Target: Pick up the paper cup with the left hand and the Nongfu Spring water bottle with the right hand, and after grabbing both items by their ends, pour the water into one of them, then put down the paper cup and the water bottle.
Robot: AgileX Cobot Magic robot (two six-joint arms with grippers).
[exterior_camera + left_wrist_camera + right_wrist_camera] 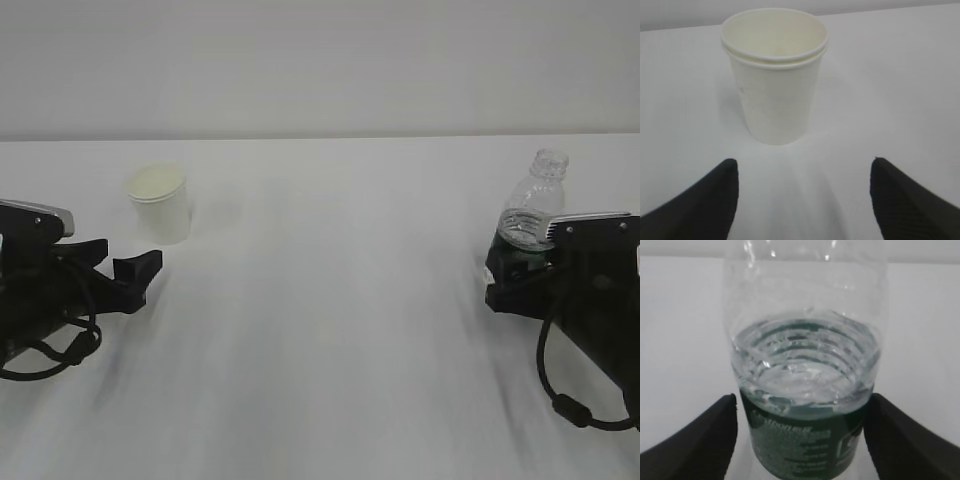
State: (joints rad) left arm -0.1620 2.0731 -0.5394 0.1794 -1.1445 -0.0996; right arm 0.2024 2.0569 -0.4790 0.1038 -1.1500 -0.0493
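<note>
The cup (774,75) stands upright just ahead of the left gripper (802,195), jaws wide and empty; the bottle (805,390) stands upright between the right gripper's (800,435) open jaws, ungripped

A plain white table (330,330) runs back to what seems a pale, featureless wall (320,60).

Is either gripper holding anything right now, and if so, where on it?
Nothing is held. The left gripper is open, short of the paper cup. The right gripper is open, its fingers flanking the water bottle at the green label without visibly clamping.
</note>
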